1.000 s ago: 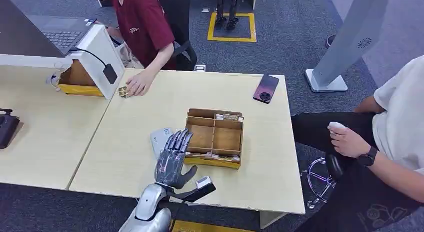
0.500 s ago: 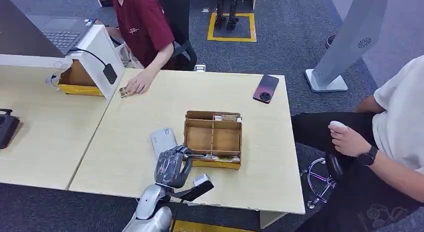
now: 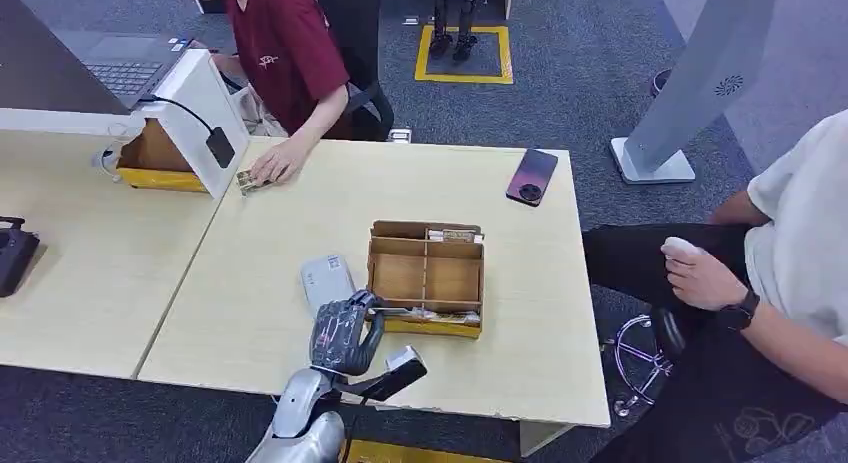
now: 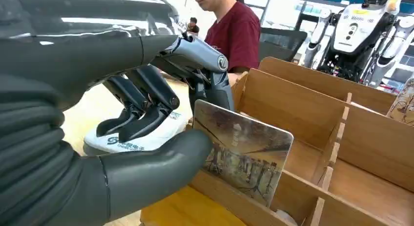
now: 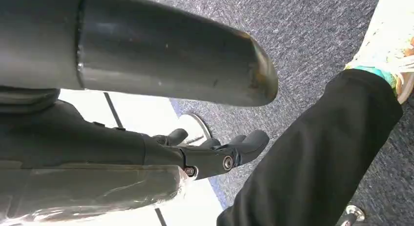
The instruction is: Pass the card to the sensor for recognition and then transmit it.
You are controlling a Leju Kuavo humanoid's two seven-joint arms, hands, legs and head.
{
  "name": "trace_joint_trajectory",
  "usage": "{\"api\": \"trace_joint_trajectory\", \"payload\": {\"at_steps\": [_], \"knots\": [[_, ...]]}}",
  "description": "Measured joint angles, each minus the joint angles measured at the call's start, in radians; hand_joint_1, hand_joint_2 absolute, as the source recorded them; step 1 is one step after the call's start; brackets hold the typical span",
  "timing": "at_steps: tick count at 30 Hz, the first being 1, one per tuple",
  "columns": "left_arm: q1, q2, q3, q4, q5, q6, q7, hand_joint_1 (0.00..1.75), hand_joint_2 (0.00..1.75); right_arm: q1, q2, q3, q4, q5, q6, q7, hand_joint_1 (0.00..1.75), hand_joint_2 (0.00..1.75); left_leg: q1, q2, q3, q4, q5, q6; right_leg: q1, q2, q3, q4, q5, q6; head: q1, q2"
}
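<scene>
Two desks (image 3: 300, 223): pale wood, pushed together, spanning the frame's left and centre.
Person in red (image 3: 285, 53): seated at upper left, one hand resting on the desk.
Person in white (image 3: 790, 253): seated at the right edge.
Wooden box (image 3: 428, 276): divided into compartments, centre of the frame.
Left hand (image 3: 343, 333): lower centre, fingers curled, thumb pinching the card against the fingers at the box's near wall.
Right hand (image 5: 215, 148): fingers loosely spread, holding nothing.
Sensor (image 3: 327, 279): white pad just left of the box.
Phone (image 3: 532, 176): dark, upper right of the desk.
Card (image 4: 246, 157): upright at the box's front edge.
</scene>
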Motion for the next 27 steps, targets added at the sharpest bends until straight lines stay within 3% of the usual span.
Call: {"api": "trace_joint_trajectory", "payload": {"at_steps": [4,5,6,11,17,21,27], "knots": [[-0.001,0.0,0.0,0.004,-0.005,0.003,0.003,1.75,1.75,0.0,0.0,0.0,0.0,0.0,0.0,0.0,0.0,0.0,0.0,0.0,0.0,0.0,0.0,0.0,0.0,0.0,0.0,0.0,0.0,0.0,0.0,0.0],[-0.002,0.0,0.001,0.009,0.031,0.003,-0.02,1.75,1.75,0.0,0.0,0.0,0.0,0.0,0.0,0.0,0.0,0.0,0.0,0.0,0.0,0.0,0.0,0.0,0.0,0.0,0.0,0.0,0.0,0.0,0.0,0.0],[-0.003,0.0,-0.003,0.007,0.209,0.003,-0.099,1.75,1.75,0.001,0.0,0.0,0.0,-0.001,-0.005,-0.002,0.0,0.0,0.0,0.0,0.0,0.0,0.0,0.0,0.0,0.0,0.0,0.0,0.0,0.0,0.0,0.0],[0.001,0.077,-0.158,-0.192,0.397,-0.005,-0.024,1.75,1.75,0.011,0.0,-0.002,0.0,-0.003,-0.023,-0.006,0.0,0.0,0.0,-0.001,0.0,0.0,0.0,0.0,0.0,0.0,0.0,0.0,0.0,0.0,0.0,0.0],[0.001,0.158,-0.281,-0.362,0.394,-0.004,0.005,1.75,1.75,0.015,0.0,-0.003,0.001,-0.004,-0.027,-0.008,0.0,0.0,0.0,0.0,0.0,0.0,0.0,0.0,0.0,0.0,0.0,0.0,0.0,0.0,0.0,0.0],[0.002,0.19,-0.291,-0.419,0.38,-0.003,0.006,1.68,1.75,0.017,0.0,-0.003,0.001,-0.004,-0.031,-0.008,0.0,0.0,0.0,0.0,0.0,0.0,0.0,0.0,0.0,0.0,0.0,0.0,0.0,0.0,0.0,0.0],[0.002,0.215,-0.301,-0.446,0.376,-0.003,0.028,1.75,1.75,0.017,0.0,-0.004,0.001,-0.005,-0.034,-0.008,0.0,0.0,0.0,0.0,0.0,0.0,0.0,0.0,0.0,0.0,0.0,0.0,0.0,0.0,0.0,0.0]]}}
